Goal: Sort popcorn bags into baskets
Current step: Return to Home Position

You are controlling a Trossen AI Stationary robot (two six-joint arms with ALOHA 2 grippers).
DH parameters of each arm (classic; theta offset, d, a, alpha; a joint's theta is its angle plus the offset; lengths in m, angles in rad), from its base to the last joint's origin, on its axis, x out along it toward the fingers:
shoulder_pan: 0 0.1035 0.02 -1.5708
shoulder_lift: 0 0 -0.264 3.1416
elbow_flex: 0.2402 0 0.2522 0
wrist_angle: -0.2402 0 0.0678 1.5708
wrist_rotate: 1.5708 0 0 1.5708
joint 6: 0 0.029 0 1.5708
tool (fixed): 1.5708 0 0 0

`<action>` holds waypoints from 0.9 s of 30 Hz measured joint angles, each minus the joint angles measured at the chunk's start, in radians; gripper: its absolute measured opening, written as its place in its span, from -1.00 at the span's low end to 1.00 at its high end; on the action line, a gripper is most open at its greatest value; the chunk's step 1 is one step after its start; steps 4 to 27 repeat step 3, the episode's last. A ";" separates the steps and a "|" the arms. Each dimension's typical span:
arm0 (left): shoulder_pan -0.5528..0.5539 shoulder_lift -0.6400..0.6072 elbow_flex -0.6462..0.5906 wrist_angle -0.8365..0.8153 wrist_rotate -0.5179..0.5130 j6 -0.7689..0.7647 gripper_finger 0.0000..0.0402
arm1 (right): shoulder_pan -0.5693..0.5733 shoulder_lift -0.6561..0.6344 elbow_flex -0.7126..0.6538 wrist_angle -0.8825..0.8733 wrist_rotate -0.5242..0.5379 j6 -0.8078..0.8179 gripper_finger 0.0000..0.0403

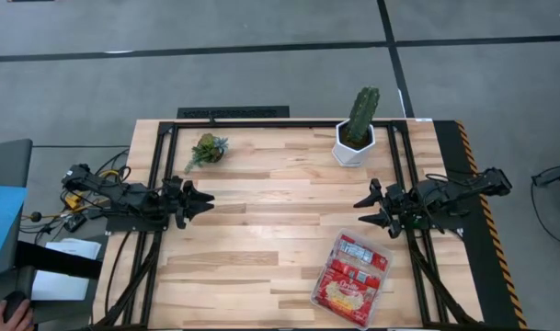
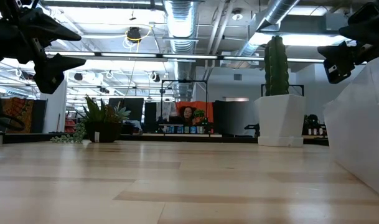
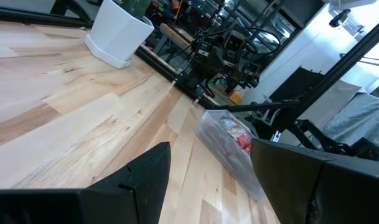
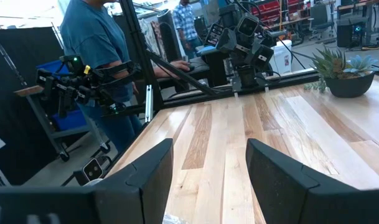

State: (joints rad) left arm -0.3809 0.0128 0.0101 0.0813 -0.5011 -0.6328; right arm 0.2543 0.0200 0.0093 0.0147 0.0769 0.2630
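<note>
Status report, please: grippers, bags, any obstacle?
Left gripper, right gripper: jaws open, empty. Popcorn bags inside clear tray. Nothing in the way.

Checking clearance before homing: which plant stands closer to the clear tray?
The tall cactus in the white pot, on the same side as the tray; the small leafy plant sits far across the table.

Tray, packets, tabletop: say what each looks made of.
Tray: likely clear plastic, since its contents show through the walls. Packets: probably foil or plastic film, red with pale silvery panels; the finish is hard to judge. Tabletop: wood planks in a light, fairly matte finish, with visible grain and seams.
</note>
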 joint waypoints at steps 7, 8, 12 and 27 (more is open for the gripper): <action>0.000 0.000 0.000 0.000 0.000 0.000 0.06 | 0.000 0.000 0.000 0.000 0.000 0.000 0.12; 0.000 0.000 0.000 0.000 0.000 0.000 0.06 | 0.000 0.000 0.000 0.000 0.000 0.000 0.12; 0.000 0.000 0.000 0.000 0.000 0.000 0.06 | 0.000 0.000 0.000 0.000 0.000 0.000 0.12; 0.000 0.000 0.000 0.000 0.000 0.000 0.06 | 0.000 0.000 0.000 0.000 0.000 0.000 0.12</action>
